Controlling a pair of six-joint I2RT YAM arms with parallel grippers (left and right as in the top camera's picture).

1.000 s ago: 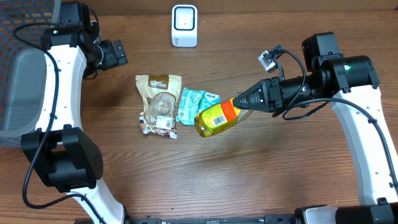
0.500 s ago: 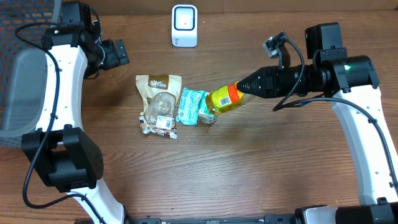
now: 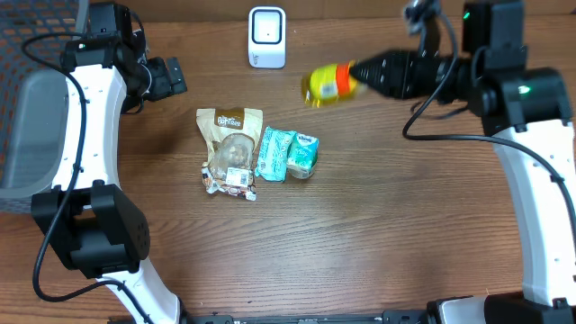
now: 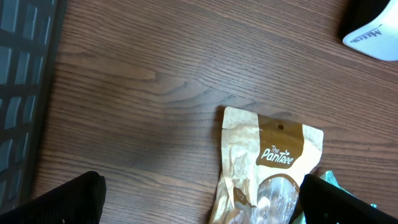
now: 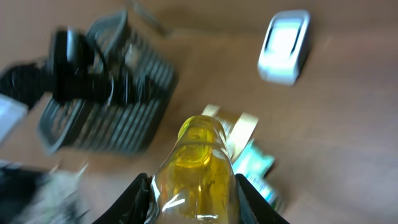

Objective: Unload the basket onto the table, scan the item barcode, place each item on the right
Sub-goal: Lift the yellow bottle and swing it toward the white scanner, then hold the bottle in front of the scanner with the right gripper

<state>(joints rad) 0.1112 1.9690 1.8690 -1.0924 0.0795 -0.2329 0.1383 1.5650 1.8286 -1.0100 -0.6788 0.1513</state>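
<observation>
My right gripper (image 3: 362, 72) is shut on a yellow bottle (image 3: 328, 84) with an orange band and holds it in the air at the back of the table, to the right of the white scanner (image 3: 267, 37). The right wrist view shows the bottle (image 5: 199, 162) clamped between both black fingers (image 5: 138, 198), with the scanner (image 5: 284, 45) ahead and to the right. A barcode label shows on the bottle, which is blurred. My left gripper (image 3: 171, 76) stands open at the back left, and in its own view (image 4: 202, 205) nothing sits between its fingers.
A brown snack pouch (image 3: 231, 148) and two teal packets (image 3: 274, 153) (image 3: 303, 155) lie in the middle of the table. The pouch (image 4: 267, 162) lies just below my left gripper. A dark mesh basket (image 3: 18, 54) stands at the far left edge.
My right gripper has carried the bottle up and back, from beside the teal packets to near the scanner. The left arm has stayed still.
</observation>
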